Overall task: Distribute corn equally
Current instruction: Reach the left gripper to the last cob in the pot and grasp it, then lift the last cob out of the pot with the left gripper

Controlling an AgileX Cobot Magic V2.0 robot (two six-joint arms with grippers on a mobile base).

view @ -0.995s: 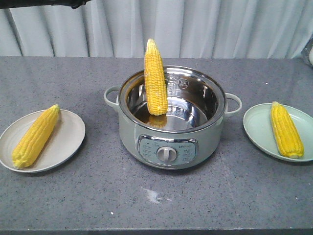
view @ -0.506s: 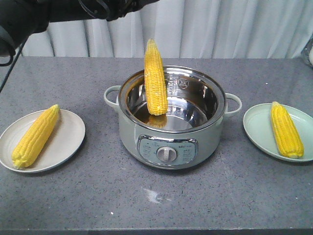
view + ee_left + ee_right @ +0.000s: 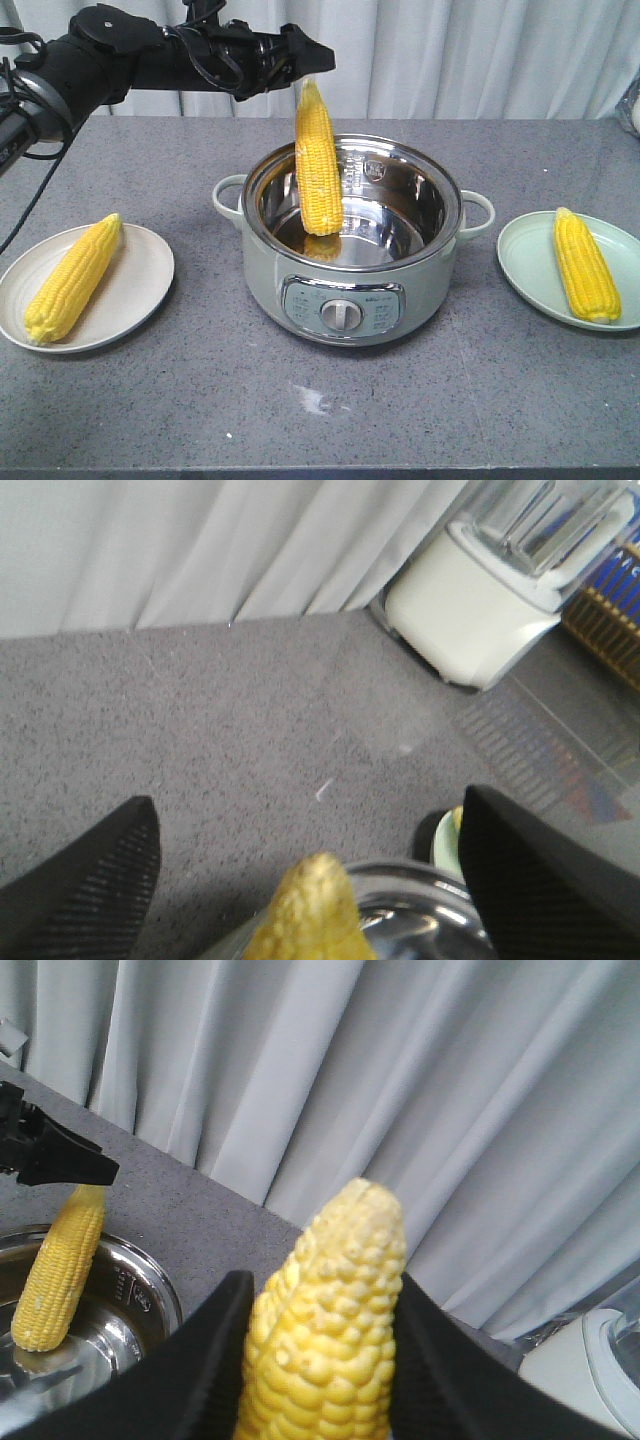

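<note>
1. The left arm has swung in since half a second ago. The left gripper (image 3: 307, 805) is now at the tip of the pot cob (image 3: 318, 165), jaws apart on either side.
2. The pot cob stands in the pot (image 3: 400, 270), long axis near vertical, tip up, leaning on the back-left rim.
3. The right gripper (image 3: 320, 1295) is clamped on the fourth cob (image 3: 325, 1330), tip pointing away from the wrist camera.
4. The plate cobs are unmoved. The left cob (image 3: 72, 278) on the left plate (image 3: 140, 290) points back-right, and the right cob (image 3: 585, 265) on the right plate (image 3: 525, 255) points back.

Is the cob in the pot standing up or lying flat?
Standing, nearly upright: the cob leans against the wall of the pot, blunt end down inside, pointed tip above the rim.
</note>
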